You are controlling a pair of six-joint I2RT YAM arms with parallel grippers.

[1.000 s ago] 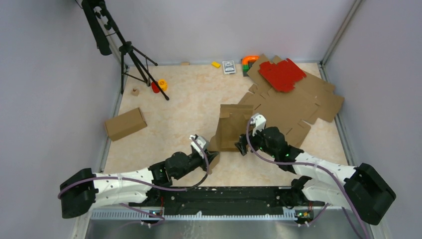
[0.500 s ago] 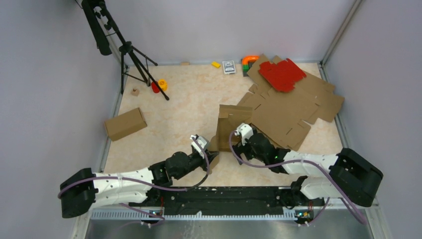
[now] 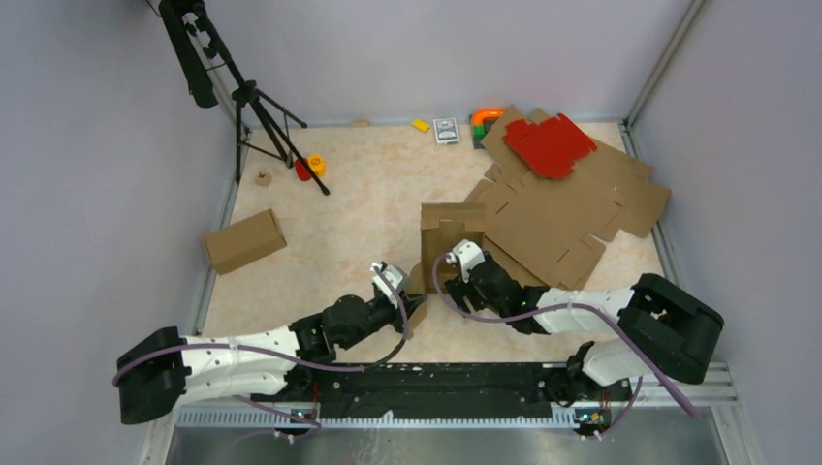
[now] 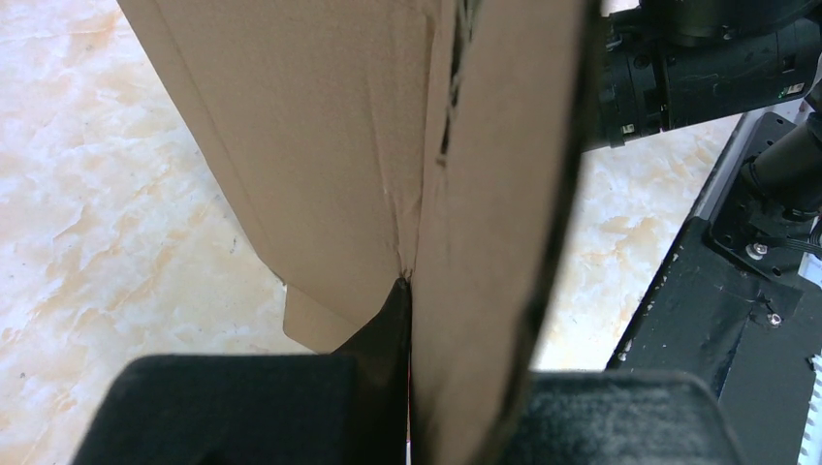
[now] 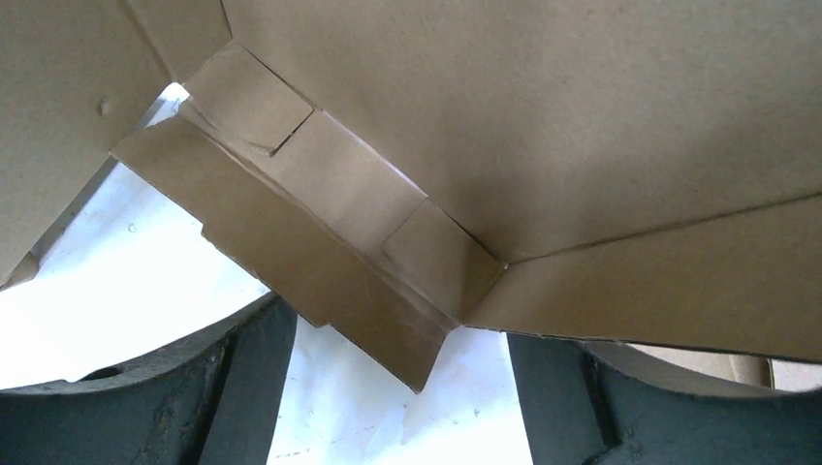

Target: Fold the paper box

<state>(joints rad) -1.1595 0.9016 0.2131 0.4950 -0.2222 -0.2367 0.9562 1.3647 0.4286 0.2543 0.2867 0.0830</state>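
Pinching paper box [image 3: 448, 237] edge: left gripper [image 3: 415, 291]; right gripper [image 5: 399, 341] agape.

Matt brown cardboard, rough along its cut edges, makes up the paper box [image 3: 448, 240]; the table [image 3: 359, 208] beneath has a smooth, marbled beige finish, and the red sheet [image 3: 548, 143] looks matt card.

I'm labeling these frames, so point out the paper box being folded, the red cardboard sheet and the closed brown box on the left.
paper box [image 3: 447, 235]: top external view, on its raised panel.
red cardboard sheet [image 3: 548, 145]: top external view, middle of the sheet.
closed brown box [image 3: 242, 240]: top external view, its top face.
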